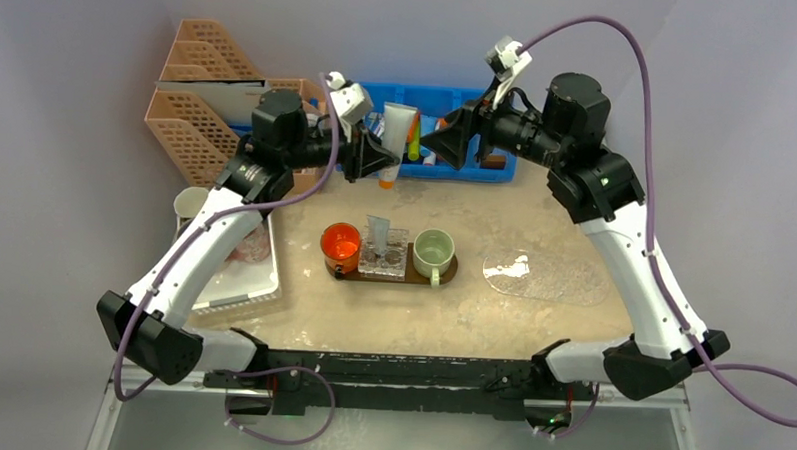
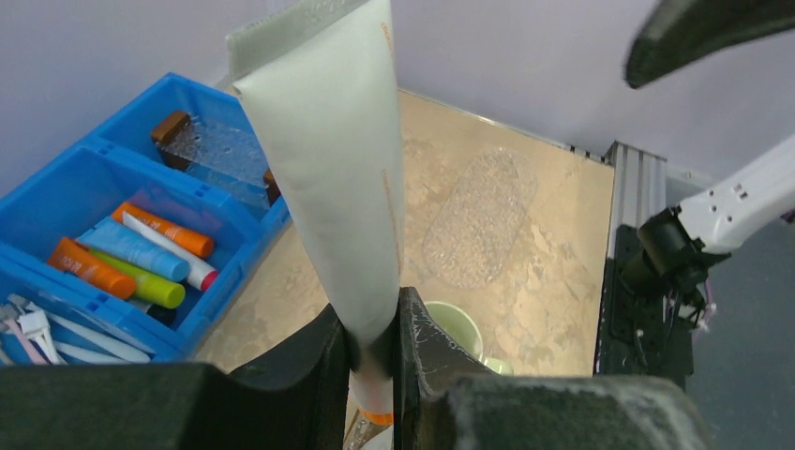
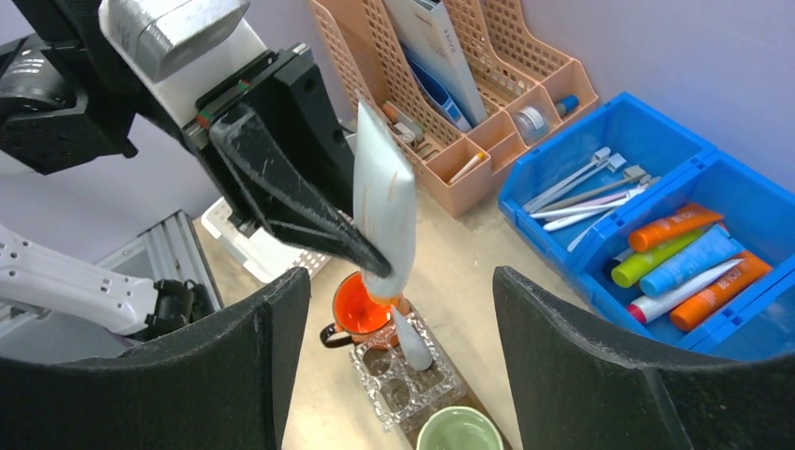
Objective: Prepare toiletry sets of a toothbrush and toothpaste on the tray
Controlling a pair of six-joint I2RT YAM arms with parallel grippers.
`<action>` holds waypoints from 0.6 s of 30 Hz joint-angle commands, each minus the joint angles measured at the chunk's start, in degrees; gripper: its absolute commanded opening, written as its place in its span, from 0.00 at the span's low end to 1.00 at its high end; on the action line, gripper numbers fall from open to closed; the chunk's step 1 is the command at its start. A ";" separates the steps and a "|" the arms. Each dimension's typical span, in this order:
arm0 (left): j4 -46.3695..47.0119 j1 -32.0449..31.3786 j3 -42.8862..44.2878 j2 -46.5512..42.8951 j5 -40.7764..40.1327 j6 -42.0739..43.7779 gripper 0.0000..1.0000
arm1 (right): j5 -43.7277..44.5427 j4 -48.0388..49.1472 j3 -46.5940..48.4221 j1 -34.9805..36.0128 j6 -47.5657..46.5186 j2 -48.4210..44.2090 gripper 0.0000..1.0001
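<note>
The tray (image 1: 451, 270) carries a cup (image 1: 340, 244) at left, a holder (image 1: 384, 257) with a tube (image 1: 378, 229) in the middle, a mug (image 1: 433, 252) at right. A mat (image 1: 543, 275) lies right of it, a bin (image 1: 459, 95) far behind.

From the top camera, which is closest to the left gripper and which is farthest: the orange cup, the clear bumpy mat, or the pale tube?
1. The pale tube: clamped in the left gripper itself, toward the table's far side.
2. The orange cup: mid-table, nearer the arm bases.
3. The clear bumpy mat: away on the right side.
</note>
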 commanded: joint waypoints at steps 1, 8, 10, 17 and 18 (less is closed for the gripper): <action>-3.29 -2.50 3.88 0.13 -1.00 7.63 0.00 | -2.54 -2.32 3.92 -0.28 -3.07 0.48 0.74; -4.14 -4.76 4.00 0.37 -0.50 9.05 0.00 | -5.20 -3.02 5.57 -0.33 -3.92 1.58 0.73; -4.15 -5.25 3.89 0.38 -0.49 9.32 0.00 | -7.39 -2.78 5.82 -0.31 -3.66 1.96 0.72; -4.26 -7.44 3.80 0.38 -0.30 10.73 0.00 | -12.61 -3.43 7.33 -0.27 -2.41 4.32 0.65; -4.31 -7.57 3.80 0.37 -0.37 10.84 0.00 | -13.20 -3.98 7.76 -0.27 -2.39 4.79 0.63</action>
